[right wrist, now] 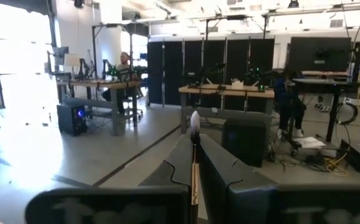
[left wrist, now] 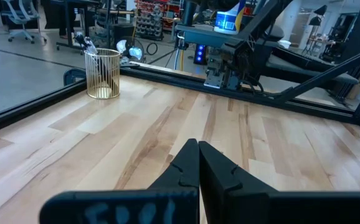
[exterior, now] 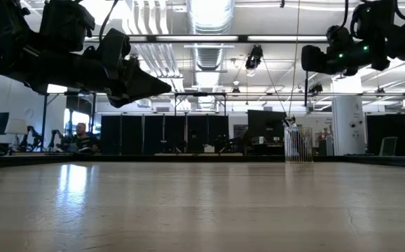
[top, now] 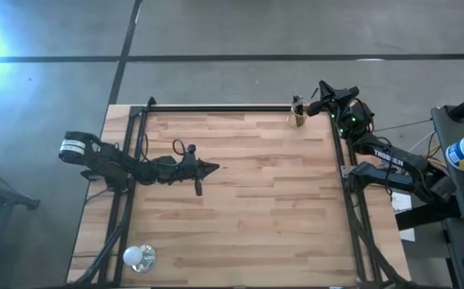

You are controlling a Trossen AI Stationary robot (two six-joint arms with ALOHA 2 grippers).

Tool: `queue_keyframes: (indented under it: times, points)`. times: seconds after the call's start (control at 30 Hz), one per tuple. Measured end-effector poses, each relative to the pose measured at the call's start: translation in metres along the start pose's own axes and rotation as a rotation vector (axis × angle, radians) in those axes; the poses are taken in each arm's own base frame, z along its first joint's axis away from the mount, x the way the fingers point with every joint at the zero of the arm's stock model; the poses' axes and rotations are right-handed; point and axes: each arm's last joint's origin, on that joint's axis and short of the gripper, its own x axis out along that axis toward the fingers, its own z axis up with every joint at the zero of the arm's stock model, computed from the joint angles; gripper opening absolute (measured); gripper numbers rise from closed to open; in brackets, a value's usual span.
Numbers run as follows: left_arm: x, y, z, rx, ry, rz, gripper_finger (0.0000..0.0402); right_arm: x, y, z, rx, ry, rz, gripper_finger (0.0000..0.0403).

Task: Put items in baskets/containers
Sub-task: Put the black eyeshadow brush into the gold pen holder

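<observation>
**A:** What's nearest you on the tabletop (top: 240, 201)?

**B:** A round white ball (top: 138, 256), at the near left corner. Past it, my left gripper (top: 209, 168) hangs above the left-middle of the wood, fingers (left wrist: 189, 163) pressed together with nothing between them.

**A:** And the right one?

**B:** My right gripper (top: 322, 87) is up by the far right corner, raised above the table. Its fingers (right wrist: 181, 163) are clamped on one thin stick (right wrist: 195, 134); the pale tip pokes out past them.

**A:** Where's the cup?

**B:** The cup (top: 298, 115) stands upright at the far edge, near the right corner, just beside that gripper. It's gold-coloured with thin vertical ribs, and dark sticks (left wrist: 85, 43) poke out of its top.

**A:** Anything beyond?

**B:** A person (right wrist: 124, 61) sits at a desk far off.
</observation>
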Motion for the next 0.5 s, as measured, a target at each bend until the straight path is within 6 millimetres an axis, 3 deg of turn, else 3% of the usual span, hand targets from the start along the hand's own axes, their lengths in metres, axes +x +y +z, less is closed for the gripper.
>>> queue_keyframes:
  times: [0.3,0.5]
  points:
    - [0.000,0.000,0.000,0.002,0.000,0.001,0.0000,0.034,0.005,-0.017,-0.031,0.118,-0.076,0.0008]
    - [0.000,0.000,0.000,0.003,0.003,0.001,0.0000,0.048,0.011,-0.037,0.078,0.210,-0.085,0.0008]
